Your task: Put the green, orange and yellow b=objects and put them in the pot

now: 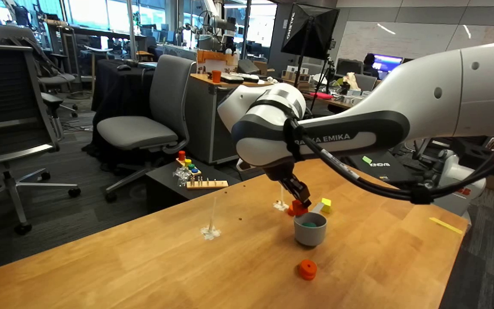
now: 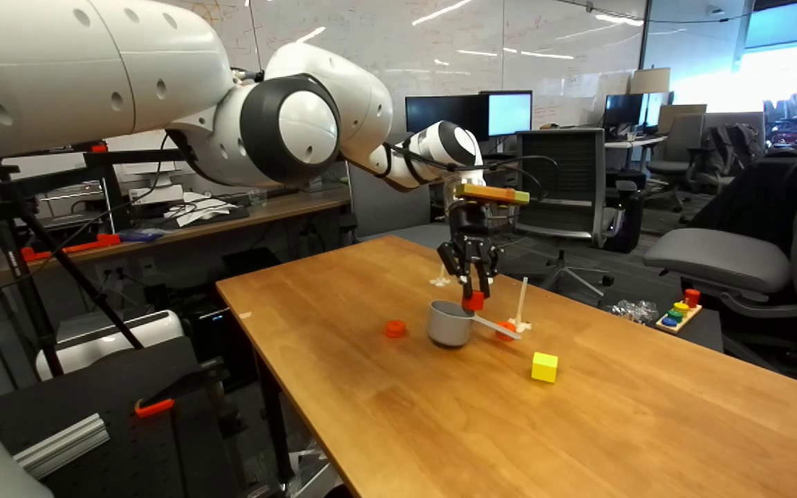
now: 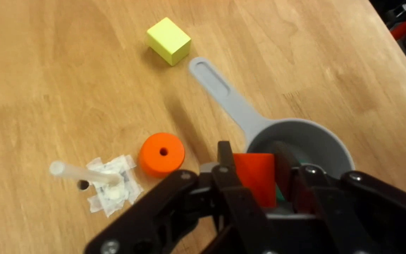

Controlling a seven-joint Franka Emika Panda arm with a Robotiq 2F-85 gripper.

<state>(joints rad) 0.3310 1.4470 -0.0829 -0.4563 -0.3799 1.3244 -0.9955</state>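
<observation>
**Red-orange block [image 3: 256,180] held near the rim of the pot [image 1: 310,236]**

We see the gripper [image 3: 253,155] narrowed on the red-orange block, pinching it from two sides. Whether the block touches the pot, we cannot tell. Inside the pot lies a green piece [image 1: 309,224], partly hidden.

Wrist view, pot as clock centre: its handle [image 3: 229,97] points between ten and eleven. Just past the tip, same bearing, sits the yellow block [image 3: 168,38]. At nine, near the pot, an orange disc [image 3: 160,160] with a centre hole. Beyond it, also about nine, we note a pale peg [image 3: 90,175] standing in white tape [image 3: 113,192]; the disc lies between peg and pot.

In an exterior view, same centre: a second orange piece [image 1: 307,272], round, at six, near the pot; another taped peg [image 1: 213,214] at nine, well apart; a yellow strip [image 1: 445,225] at three, by the edge of the table [image 1: 380,257]. Around ten, off the table, we find a low black stand [image 1: 165,189] bearing a coloured toy [image 1: 188,164] and a pin board [image 1: 207,184], a grey chair [image 1: 135,131] beside it.
</observation>
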